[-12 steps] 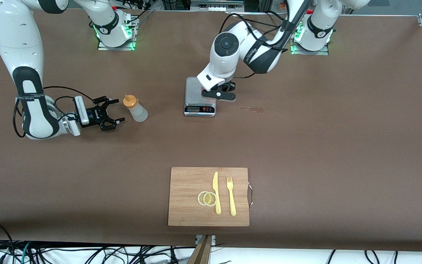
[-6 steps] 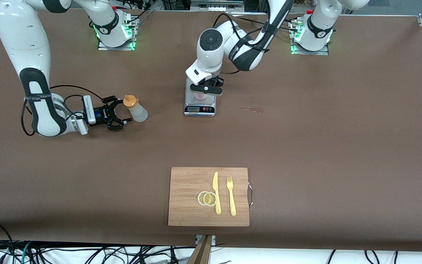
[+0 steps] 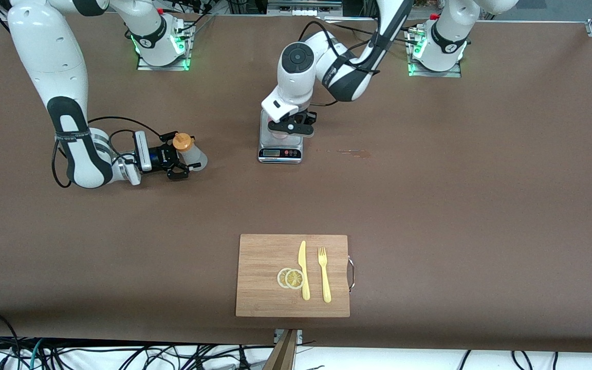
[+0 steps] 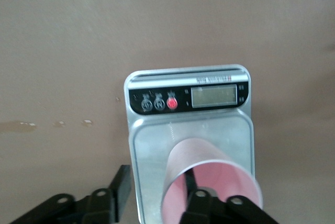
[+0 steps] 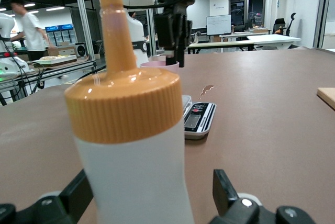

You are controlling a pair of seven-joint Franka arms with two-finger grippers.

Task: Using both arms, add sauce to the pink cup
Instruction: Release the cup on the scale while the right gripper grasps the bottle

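Observation:
The sauce bottle (image 3: pixel 193 154), whitish with an orange nozzle cap, stands upright on the table toward the right arm's end. My right gripper (image 3: pixel 183 156) is open with a finger on each side of the bottle's body (image 5: pixel 133 171); a gap shows beside one finger (image 5: pixel 224 187). The pink cup (image 3: pixel 277 135) stands on the grey kitchen scale (image 3: pixel 280 152). My left gripper (image 3: pixel 291 128) is open and low over the cup (image 4: pixel 209 182), with one finger inside it and the other outside its wall. The cup (image 5: pixel 158 65) and the left gripper (image 5: pixel 172 35) also show in the right wrist view.
A wooden cutting board (image 3: pixel 265 262) with a yellow knife (image 3: pixel 303 270), a fork (image 3: pixel 324 275) and lemon slices (image 3: pixel 291 278) lies nearer the front camera. A small stain (image 3: pixel 350 152) marks the table beside the scale, toward the left arm's end.
My right gripper has slid forward until its open fingers straddle the bottle. My left gripper has moved over the scale toward the right arm's end and settled at the cup.

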